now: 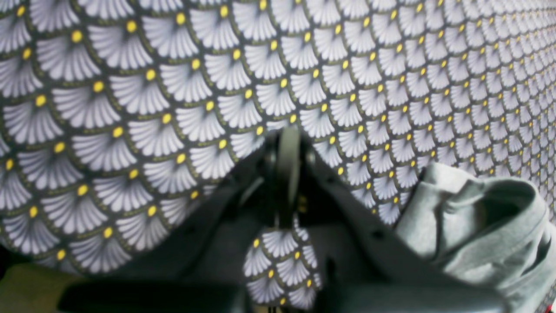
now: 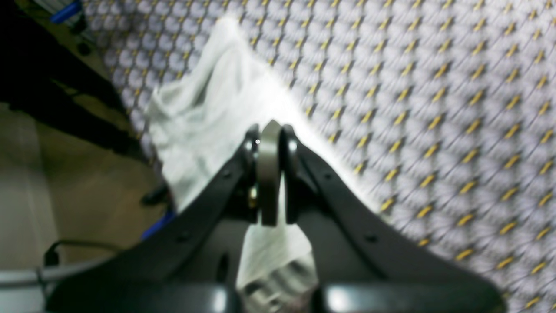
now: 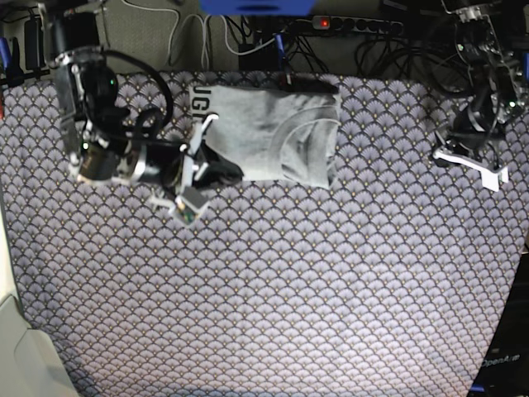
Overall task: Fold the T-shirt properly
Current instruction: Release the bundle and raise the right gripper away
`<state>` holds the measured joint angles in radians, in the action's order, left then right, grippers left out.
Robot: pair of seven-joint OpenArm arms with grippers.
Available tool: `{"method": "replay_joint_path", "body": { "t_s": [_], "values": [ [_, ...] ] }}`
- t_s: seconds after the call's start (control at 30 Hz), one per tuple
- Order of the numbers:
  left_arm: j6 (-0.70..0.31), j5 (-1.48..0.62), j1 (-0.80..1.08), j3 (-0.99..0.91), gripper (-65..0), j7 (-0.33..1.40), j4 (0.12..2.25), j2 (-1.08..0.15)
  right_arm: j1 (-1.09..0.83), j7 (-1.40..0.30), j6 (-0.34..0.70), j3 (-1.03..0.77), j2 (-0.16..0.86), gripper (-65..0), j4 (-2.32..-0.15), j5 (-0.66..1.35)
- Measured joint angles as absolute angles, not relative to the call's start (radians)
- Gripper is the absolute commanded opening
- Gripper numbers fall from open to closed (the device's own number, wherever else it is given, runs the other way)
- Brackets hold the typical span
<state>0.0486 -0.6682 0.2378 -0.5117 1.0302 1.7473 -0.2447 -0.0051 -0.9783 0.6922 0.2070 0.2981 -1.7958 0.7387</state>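
Observation:
The light grey T-shirt (image 3: 273, 132) lies folded into a rectangle at the back middle of the table, with black letters showing at its left end. My right gripper (image 3: 227, 172) sits at the shirt's front left corner. In the right wrist view its fingers (image 2: 269, 130) are shut, with the pale T-shirt (image 2: 208, 108) lying under and beyond them. No cloth shows pinched between the tips. My left gripper (image 3: 469, 159) is far off at the right edge. In its own view it is shut (image 1: 289, 130) over the patterned cloth, holding nothing.
A purple-grey fan-scale cloth (image 3: 289, 289) covers the whole table. Cables and a power strip (image 3: 355, 25) run along the back edge. A bunched fold of light grey fabric (image 1: 478, 226) fills the left wrist view's lower right; whether it is the T-shirt, I cannot tell.

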Motion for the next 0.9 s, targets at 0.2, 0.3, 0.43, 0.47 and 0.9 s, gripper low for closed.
{"method": "replay_joint_path", "body": {
  "t_s": [0.2,0.3,0.43,0.47,0.9],
  "values": [
    [0.049,-0.666,0.239,-0.516,-64.7,1.032,1.747,-0.244,-0.043,-0.956,0.692,0.205,0.292,-65.0,-1.78,0.752],
    [0.049,-0.664,0.248,-0.516,-64.7,1.033,1.752,-0.244,-0.023,-0.963,0.694,0.205,0.264,-65.0,-1.639,0.744],
    [0.049,-0.669,0.261,-0.517,-64.7,1.031,1.752,-0.247,0.039,-0.943,0.694,0.205,0.254,-65.0,-1.476,0.761],
    [0.049,-0.672,0.267,-0.517,-64.7,1.027,1.754,-0.249,0.045,-0.922,0.694,0.206,0.252,-65.0,-1.452,0.758],
    [0.052,-0.668,0.285,-0.494,-64.7,1.038,1.771,-0.245,0.026,-1.011,0.693,0.204,0.259,-65.0,-1.829,0.738]
  ]
}}
